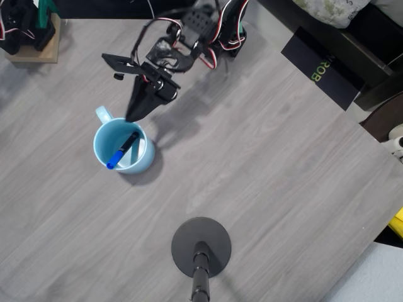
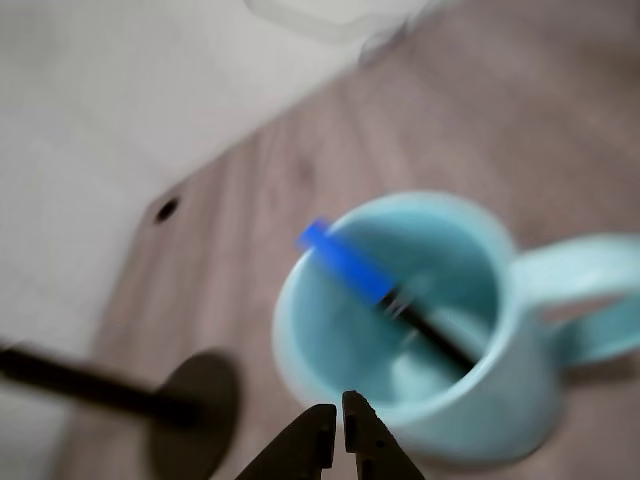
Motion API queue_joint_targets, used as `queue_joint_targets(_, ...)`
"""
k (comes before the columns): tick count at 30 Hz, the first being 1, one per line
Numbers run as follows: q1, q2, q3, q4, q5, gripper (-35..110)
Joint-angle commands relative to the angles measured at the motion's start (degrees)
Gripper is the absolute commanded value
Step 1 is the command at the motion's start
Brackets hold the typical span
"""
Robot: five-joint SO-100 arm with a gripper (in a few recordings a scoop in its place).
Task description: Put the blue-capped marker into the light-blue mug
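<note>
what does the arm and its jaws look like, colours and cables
The arm is black, built from blocky servo segments, with red, white and black wires looping between the joints near its base. The gripper is black too, tapering to two slim pointed jaws, which the wrist view shows as dark wedges. No markings are readable on it.

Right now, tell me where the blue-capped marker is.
The blue-capped marker leans inside the light-blue mug at the left of the overhead view, blue cap propped on the rim, just below the gripper.
</note>
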Motion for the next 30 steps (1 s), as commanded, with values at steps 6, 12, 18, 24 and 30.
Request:
queue_joint_targets(6, -12.57, 21.36, 3.08, 16.44, 10.63, 0)
queue_joint_targets(12, -17.23, 30.50, 8.79, 21.09, 13.01, 0)
queue_joint_targets(18, -21.53, 30.94, 11.51, 25.58, 22.50, 0)
queue_joint_targets(24, -26.81, 39.64, 20.39, 26.81, 29.18, 0)
queue_joint_targets(30, -30.50, 46.67, 25.66, 34.01, 34.28, 0)
